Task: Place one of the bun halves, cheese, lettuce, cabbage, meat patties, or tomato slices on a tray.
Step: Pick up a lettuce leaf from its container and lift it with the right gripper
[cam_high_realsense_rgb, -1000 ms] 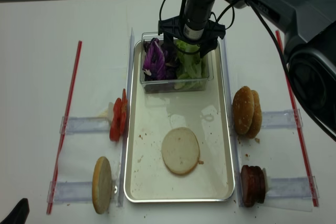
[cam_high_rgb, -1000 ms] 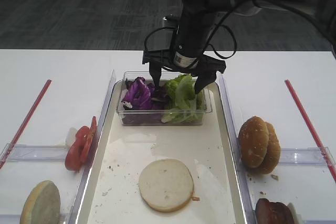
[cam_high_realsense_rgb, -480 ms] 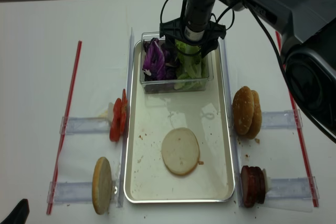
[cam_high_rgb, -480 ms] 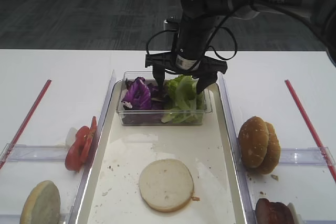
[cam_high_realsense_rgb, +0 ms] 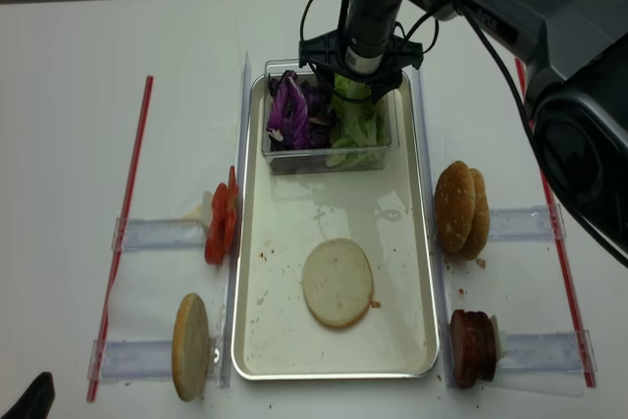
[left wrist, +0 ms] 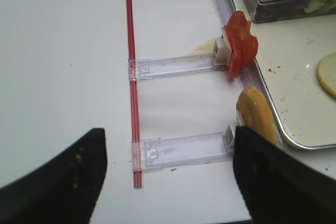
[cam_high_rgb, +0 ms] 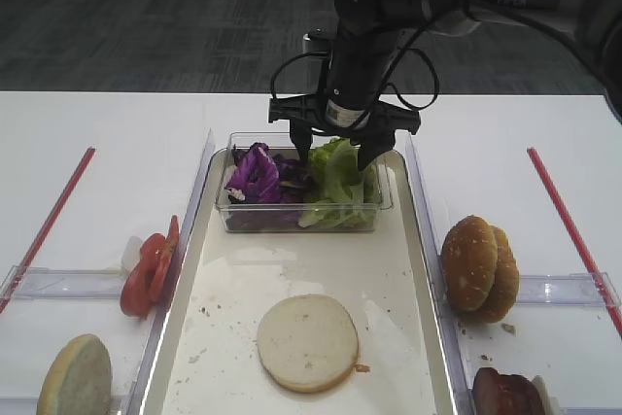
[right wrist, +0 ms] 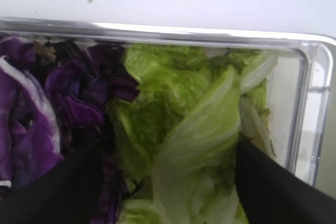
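My right gripper [cam_high_rgb: 336, 155] reaches down into a clear tub [cam_high_rgb: 301, 217] at the far end of the tray [cam_high_rgb: 243, 289]. Its fingers stand open on either side of a lettuce [right wrist: 205, 129] leaf, the right finger against it. Purple cabbage [cam_high_rgb: 255, 174] fills the tub's left half. A pale bun half [cam_high_rgb: 307, 341] lies flat on the tray. My left gripper [left wrist: 168, 135] hangs open and empty over the table at the left. Cheese is out of view.
Tomato slices [cam_high_rgb: 148, 269] and a bun half [cam_high_rgb: 75, 376] stand in clear holders left of the tray. Sesame buns [cam_high_rgb: 478, 267] and meat patties [cam_high_rgb: 505, 394] stand to its right. Red straws [cam_high_rgb: 49, 225] lie along both outer sides.
The right gripper's fingers have drawn closer together around the lettuce and sunk slightly into the tub. Nothing else has moved.
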